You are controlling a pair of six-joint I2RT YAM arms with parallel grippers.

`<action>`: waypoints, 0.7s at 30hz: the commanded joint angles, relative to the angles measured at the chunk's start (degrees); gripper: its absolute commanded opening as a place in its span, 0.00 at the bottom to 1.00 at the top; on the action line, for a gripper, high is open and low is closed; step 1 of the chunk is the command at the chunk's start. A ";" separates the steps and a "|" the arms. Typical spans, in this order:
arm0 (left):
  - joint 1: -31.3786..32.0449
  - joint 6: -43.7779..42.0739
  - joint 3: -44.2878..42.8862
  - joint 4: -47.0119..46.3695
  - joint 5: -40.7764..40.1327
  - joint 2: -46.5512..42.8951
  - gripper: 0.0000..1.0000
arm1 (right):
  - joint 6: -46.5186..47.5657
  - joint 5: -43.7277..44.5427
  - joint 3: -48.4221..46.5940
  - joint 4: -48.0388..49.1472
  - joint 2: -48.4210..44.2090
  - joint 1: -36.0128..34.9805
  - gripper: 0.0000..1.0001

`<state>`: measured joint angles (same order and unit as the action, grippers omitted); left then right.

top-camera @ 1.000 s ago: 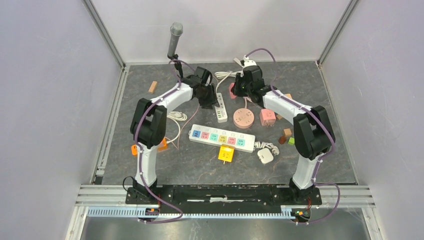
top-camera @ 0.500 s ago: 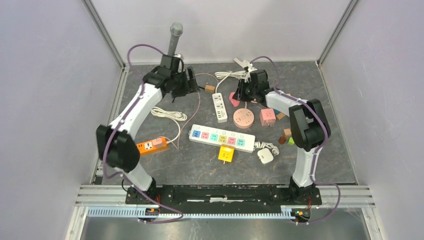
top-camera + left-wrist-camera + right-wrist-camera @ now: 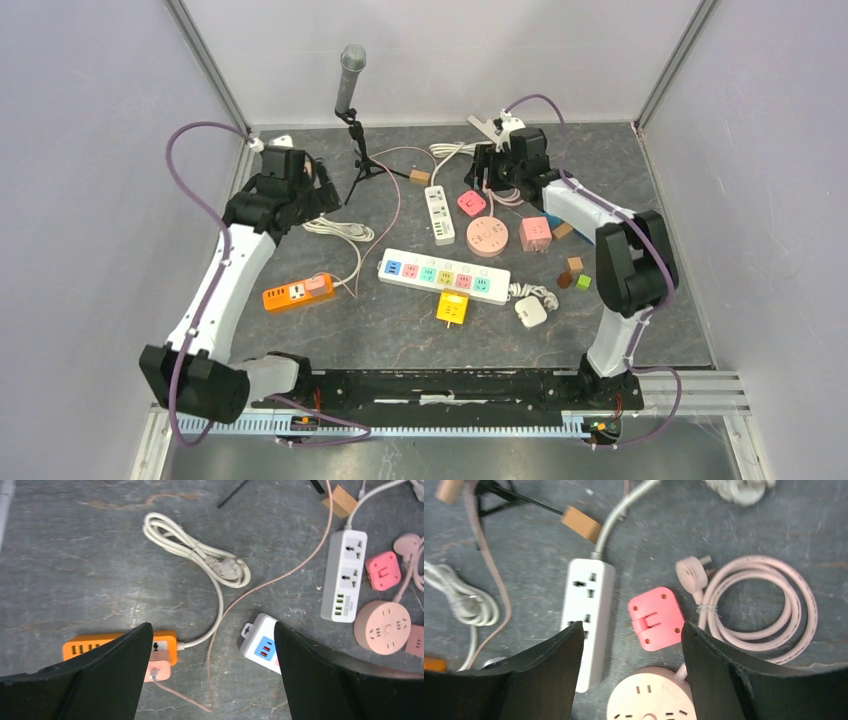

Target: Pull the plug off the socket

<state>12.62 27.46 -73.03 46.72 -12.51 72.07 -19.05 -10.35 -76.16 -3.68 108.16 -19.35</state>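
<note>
Hovering both arms above the table (image 3: 75, 555), nothing held in either.

Right end effector (image 3: 631, 627): fingers spread wide, nothing between them. Directly beneath it, in the gap between the fingers, the pink plug (image 3: 655, 618) lies flat on the table, out of any socket. The white power strip (image 3: 586, 615) sits just to the left of the plug, under my left-hand finger, with a narrow strip of bare table between the two. A coiled pink cable (image 3: 764, 605) is to the plug's right, and a round pink socket (image 3: 651, 697) lies nearer the wrist, just below the plug.

Left end effector (image 3: 210, 630): fully spread, empty, well off to the left of the plug. An orange power strip (image 3: 285, 296) lies under its left finger, and a bundled white cable (image 3: 195, 555) lies ahead of the fingertips.
</note>
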 commanded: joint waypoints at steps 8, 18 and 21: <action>-8.25 7.18 10.87 0.93 -4.16 -6.39 1.00 | 9.27 1.58 11.48 17.38 -17.96 -20.67 0.86; -19.79 10.51 17.89 0.97 2.54 -3.27 1.00 | 18.53 -13.39 11.30 26.72 -11.25 -36.51 0.92; -23.40 10.33 17.85 -0.25 3.13 -1.47 1.00 | 22.04 -17.99 6.27 25.83 -4.60 -38.07 0.94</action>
<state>-7.20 35.33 -55.18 48.12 -11.55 68.86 -2.92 -20.95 -64.51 19.31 96.49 -55.68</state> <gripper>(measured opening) 0.993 0.931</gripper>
